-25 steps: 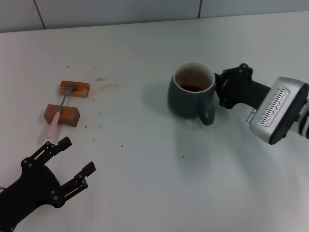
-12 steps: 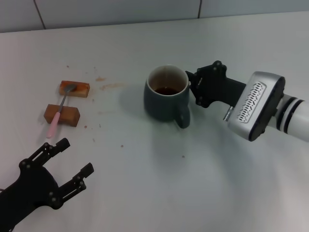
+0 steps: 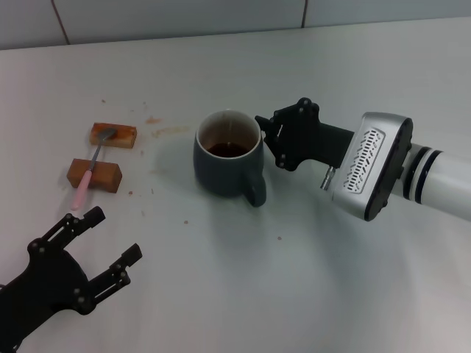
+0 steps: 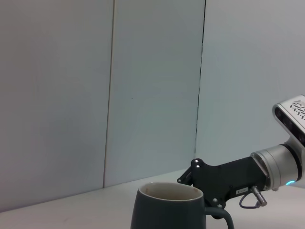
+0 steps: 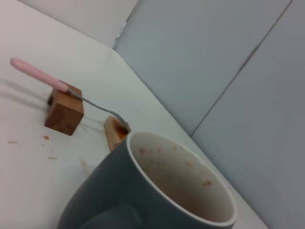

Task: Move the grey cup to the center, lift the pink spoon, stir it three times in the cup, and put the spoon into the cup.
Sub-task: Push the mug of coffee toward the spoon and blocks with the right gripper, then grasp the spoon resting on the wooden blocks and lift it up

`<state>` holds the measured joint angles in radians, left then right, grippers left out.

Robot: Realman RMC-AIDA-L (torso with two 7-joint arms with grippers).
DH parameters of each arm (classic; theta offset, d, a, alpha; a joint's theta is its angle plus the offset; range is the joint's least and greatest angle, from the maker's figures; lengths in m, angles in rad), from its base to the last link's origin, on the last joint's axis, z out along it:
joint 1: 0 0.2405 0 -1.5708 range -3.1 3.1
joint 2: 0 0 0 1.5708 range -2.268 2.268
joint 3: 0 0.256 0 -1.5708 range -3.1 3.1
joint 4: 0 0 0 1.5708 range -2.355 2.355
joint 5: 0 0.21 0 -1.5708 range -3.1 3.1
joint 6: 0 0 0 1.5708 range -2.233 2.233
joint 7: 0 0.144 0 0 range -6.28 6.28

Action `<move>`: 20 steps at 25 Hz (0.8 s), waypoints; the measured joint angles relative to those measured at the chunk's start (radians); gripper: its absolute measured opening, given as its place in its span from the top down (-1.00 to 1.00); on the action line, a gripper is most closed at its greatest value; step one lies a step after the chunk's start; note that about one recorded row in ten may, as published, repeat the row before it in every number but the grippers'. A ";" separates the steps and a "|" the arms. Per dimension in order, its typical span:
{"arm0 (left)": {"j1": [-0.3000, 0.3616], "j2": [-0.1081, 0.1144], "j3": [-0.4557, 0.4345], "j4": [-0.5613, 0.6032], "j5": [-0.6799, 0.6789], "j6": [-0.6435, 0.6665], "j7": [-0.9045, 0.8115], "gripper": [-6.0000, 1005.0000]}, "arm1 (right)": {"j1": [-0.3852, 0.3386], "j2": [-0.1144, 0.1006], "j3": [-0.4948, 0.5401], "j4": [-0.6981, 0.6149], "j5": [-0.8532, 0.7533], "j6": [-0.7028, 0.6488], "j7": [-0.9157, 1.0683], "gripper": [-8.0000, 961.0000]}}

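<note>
The right tool [image 3: 271, 140], jaws shut, is pressing against the grey cup [image 3: 227, 154] near the table's [image 3: 309, 294] middle, while the pink spoon [image 3: 88, 173] is lying unlifted across wooden blocks [image 3: 94, 175], left tool [image 3: 103, 246] spread apart nearby.

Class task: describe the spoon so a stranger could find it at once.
On the white table, look toward the robot's left side, where two brown wooden blocks sit. The pink spoon lies bridged across them, the only slim thing there, with a pink handle and grey metal bowl.

Grey cup [image 3: 228, 156] upright mid-table; pink spoon [image 3: 91, 168] across wooden blocks [image 3: 94, 175].
</note>
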<state>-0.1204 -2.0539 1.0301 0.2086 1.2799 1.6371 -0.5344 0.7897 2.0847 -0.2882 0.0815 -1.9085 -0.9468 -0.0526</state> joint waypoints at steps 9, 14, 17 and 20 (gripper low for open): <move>-0.001 -0.003 -0.014 0.000 -0.001 -0.001 0.002 -0.53 | -0.082 -0.004 0.077 -0.040 0.049 -0.112 0.007 0.97; -0.006 -0.003 -0.016 0.003 -0.001 0.000 0.000 -0.53 | -0.191 -0.006 0.141 -0.134 0.073 -0.260 0.134 0.97; -0.010 -0.003 -0.016 0.003 -0.001 0.000 -0.002 -0.53 | -0.270 -0.006 0.107 -0.247 0.067 -0.391 0.380 0.97; -0.012 -0.003 -0.016 0.003 -0.001 0.000 -0.002 -0.53 | -0.376 -0.007 0.014 -0.398 0.066 -0.550 0.631 0.97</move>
<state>-0.1326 -2.0571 1.0138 0.2118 1.2793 1.6367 -0.5367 0.4140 2.0773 -0.2742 -0.3166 -1.8426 -1.4971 0.5785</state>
